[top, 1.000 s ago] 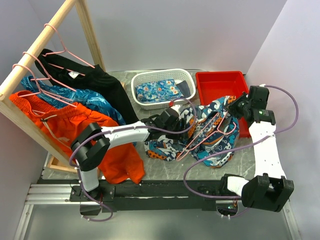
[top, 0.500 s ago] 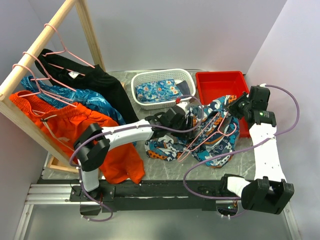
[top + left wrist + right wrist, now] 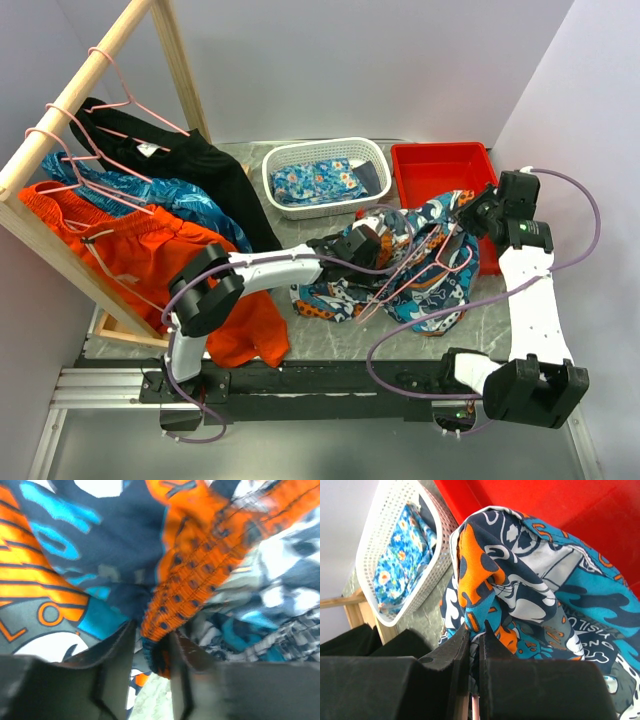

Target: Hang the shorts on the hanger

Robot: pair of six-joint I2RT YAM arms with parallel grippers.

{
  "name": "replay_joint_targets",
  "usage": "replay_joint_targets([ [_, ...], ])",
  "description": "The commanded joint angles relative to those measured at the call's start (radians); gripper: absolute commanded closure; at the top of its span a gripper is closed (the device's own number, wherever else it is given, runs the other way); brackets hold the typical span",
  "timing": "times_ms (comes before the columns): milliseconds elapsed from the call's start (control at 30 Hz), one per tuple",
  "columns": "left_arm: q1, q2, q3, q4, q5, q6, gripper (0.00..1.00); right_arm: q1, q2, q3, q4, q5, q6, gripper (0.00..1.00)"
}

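One pair of shorts (image 3: 430, 285), heaped mid-table, with one pink hanger (image 3: 400, 283) lying across them. Two grippers: left gripper (image 3: 152, 640) pinching the orange dotted waistband, right gripper (image 3: 475, 630) clenched on a raised fold. Behind them: one white basket (image 3: 300, 205), one red bin (image 3: 440, 165). On the rack (image 3: 100, 60) at left: three hung garments (image 3: 150, 255).

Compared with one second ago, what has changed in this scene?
The left hand moved lower into the shorts; it pinches an orange dotted seam. The right hand still holds a fold of the shorts raised. Nothing else visibly moved.
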Motion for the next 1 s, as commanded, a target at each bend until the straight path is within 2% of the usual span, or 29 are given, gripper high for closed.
replay_joint_targets([
  [0, -0.005, -0.043, -0.063, 0.072, -0.02, -0.026, 0.7, 0.004, 0.001, 0.092, 0.023, 0.062, -0.007, 1.0],
  [33, -0.003, -0.057, -0.08, 0.08, -0.021, -0.03, 0.74, 0.002, 0.004, 0.101, 0.018, 0.079, 0.006, 1.0],
  [67, -0.001, -0.071, -0.113, 0.087, -0.021, -0.047, 0.85, -0.001, 0.013, 0.107, 0.021, 0.105, 0.013, 1.0],
  [167, -0.001, -0.132, -0.202, 0.122, -0.032, -0.091, 0.99, -0.022, 0.045, 0.142, 0.021, 0.121, 0.047, 1.0],
  [467, -0.011, -0.326, -0.46, 0.231, -0.053, -0.207, 0.99, -0.042, 0.113, 0.231, 0.018, 0.199, 0.122, 1.0],
  [667, -0.044, -0.41, -0.509, 0.196, -0.107, -0.205, 0.99, -0.05, 0.128, 0.259, 0.012, 0.265, 0.159, 1.0],
  [967, -0.081, -0.493, -0.549, 0.132, -0.145, -0.205, 0.99, -0.064, 0.154, 0.322, 0.001, 0.28, 0.191, 1.0],
])
